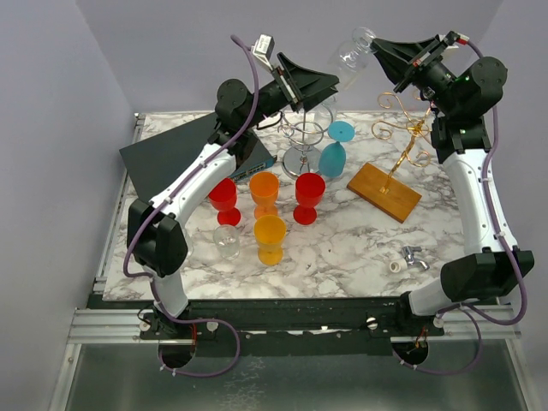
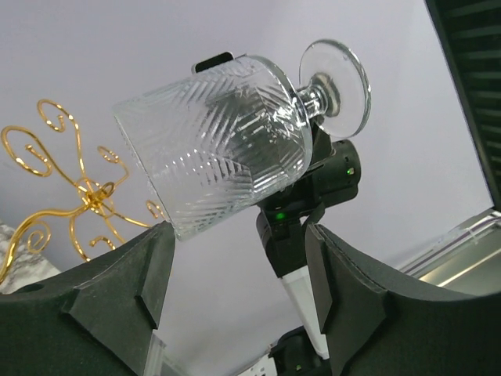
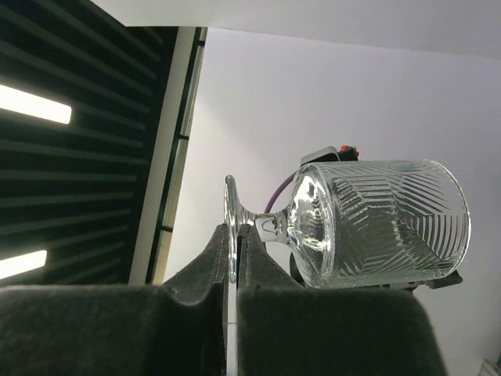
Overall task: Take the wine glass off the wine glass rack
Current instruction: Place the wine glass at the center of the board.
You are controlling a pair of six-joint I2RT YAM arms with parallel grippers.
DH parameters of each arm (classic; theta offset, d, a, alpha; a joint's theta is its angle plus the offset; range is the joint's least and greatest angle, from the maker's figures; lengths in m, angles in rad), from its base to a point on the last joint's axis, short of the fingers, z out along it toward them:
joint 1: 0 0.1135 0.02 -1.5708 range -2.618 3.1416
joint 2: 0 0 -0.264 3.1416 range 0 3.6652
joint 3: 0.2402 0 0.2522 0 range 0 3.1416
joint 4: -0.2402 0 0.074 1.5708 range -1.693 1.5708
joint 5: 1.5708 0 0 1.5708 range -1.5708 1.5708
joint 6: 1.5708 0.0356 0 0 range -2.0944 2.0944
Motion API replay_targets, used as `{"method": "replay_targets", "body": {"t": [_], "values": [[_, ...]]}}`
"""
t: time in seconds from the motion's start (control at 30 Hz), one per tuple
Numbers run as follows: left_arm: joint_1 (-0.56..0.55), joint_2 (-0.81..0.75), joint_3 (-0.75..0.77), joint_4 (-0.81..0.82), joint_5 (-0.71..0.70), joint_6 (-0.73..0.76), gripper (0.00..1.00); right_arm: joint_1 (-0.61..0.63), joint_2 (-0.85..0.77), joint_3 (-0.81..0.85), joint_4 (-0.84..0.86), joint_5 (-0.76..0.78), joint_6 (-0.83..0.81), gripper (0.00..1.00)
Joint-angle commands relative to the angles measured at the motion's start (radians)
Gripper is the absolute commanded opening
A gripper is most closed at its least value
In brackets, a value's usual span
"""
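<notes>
Marble tabletop [image 1: 342, 248] far below. Right end effector [image 3: 235, 251] pinches the wine glass [image 3: 376, 227] by its foot, clear of the rack [image 1: 402, 137]. Left end effector [image 2: 239, 235] is spread just before it, probably for a handoff.
</notes>
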Motion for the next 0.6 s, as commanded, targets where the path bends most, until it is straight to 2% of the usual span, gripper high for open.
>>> {"method": "replay_targets", "body": {"t": [0.0,0.33,0.57], "values": [[0.008,0.023,-0.006,0.185,0.029,-0.065,0.71,0.018,-0.041,-0.011,0.084,0.022,0.030,0.00],[0.016,0.030,-0.066,0.387,-0.004,-0.143,0.61,0.020,-0.075,-0.098,0.143,0.019,0.074,0.01],[0.016,0.037,-0.063,0.449,-0.027,-0.165,0.57,0.020,-0.079,-0.122,0.170,0.011,0.099,0.00]]}}
